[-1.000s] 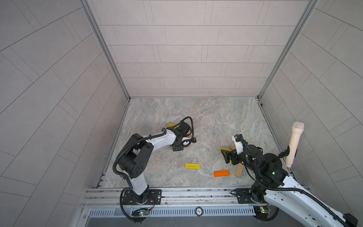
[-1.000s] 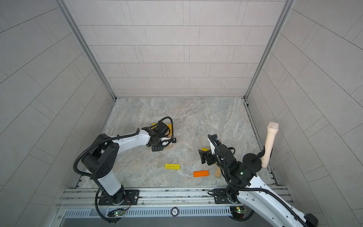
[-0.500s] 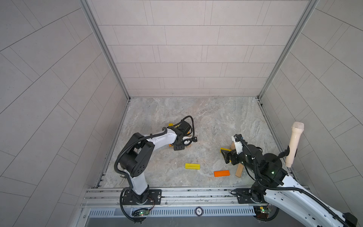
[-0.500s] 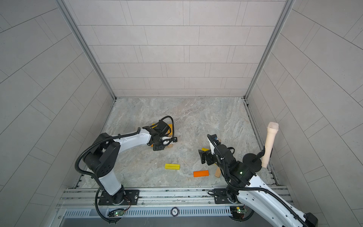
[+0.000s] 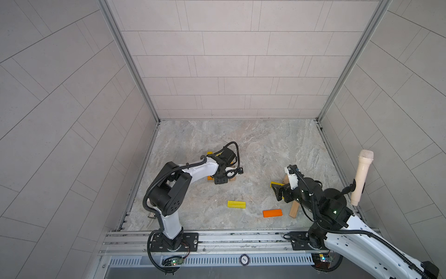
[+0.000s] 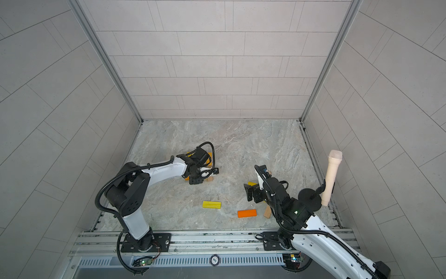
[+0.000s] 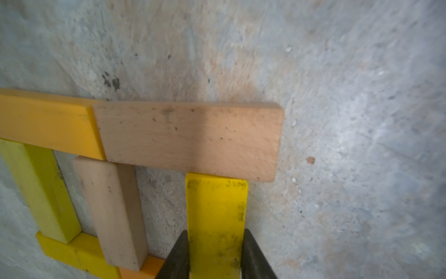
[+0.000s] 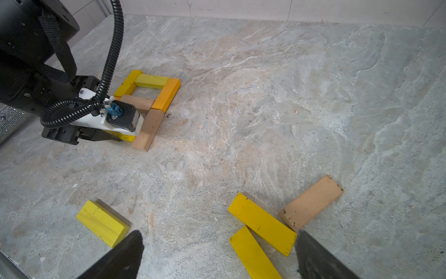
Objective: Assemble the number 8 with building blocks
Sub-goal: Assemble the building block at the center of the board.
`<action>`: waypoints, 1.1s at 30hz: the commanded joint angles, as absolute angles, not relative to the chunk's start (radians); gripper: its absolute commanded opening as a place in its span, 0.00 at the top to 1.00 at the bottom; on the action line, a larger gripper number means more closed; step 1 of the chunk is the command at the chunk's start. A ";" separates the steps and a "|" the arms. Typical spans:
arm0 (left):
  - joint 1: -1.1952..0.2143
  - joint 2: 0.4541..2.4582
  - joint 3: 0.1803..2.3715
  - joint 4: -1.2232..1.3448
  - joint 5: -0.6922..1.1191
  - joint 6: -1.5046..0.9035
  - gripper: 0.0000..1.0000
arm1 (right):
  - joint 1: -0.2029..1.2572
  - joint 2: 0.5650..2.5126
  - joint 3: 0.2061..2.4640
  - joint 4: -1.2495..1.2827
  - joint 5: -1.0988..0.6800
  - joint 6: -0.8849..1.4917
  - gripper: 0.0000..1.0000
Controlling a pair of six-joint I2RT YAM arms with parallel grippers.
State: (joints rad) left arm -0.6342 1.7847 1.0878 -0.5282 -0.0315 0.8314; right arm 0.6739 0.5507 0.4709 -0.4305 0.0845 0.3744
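In the left wrist view my left gripper (image 7: 215, 241) is shut on a yellow block (image 7: 217, 212), whose end butts against a tan bar (image 7: 190, 140). That bar continues an orange bar (image 7: 45, 125) of the number 8 (image 8: 149, 96), which stands as one closed square of yellow, orange and tan bars plus this tan bar and an orange bar opposite it. My right gripper (image 8: 218, 235) hangs open over two loose yellow blocks (image 8: 261, 223) and a tan block (image 8: 311, 203). In both top views the left gripper (image 5: 220, 180) sits low over the figure.
A loose yellow block (image 5: 236, 204), an orange block (image 5: 272, 213) and a tan block (image 5: 294, 211) lie near the front rail. A cream microphone-shaped cylinder (image 5: 362, 176) stands up by the right arm. Tiled walls enclose the marble floor (image 5: 241, 135).
The left arm has shifted very slightly while still holding the yellow block. The right arm and the loose blocks have not moved.
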 commanded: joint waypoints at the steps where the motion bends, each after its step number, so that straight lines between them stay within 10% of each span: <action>1: -0.629 1.802 1.102 -0.538 -0.030 0.861 0.71 | 0.672 0.546 0.466 -0.425 0.101 0.382 0.00; 33: -0.629 1.758 1.087 -0.538 -0.038 0.835 0.56 | 0.672 0.561 0.468 -0.415 0.090 0.387 0.01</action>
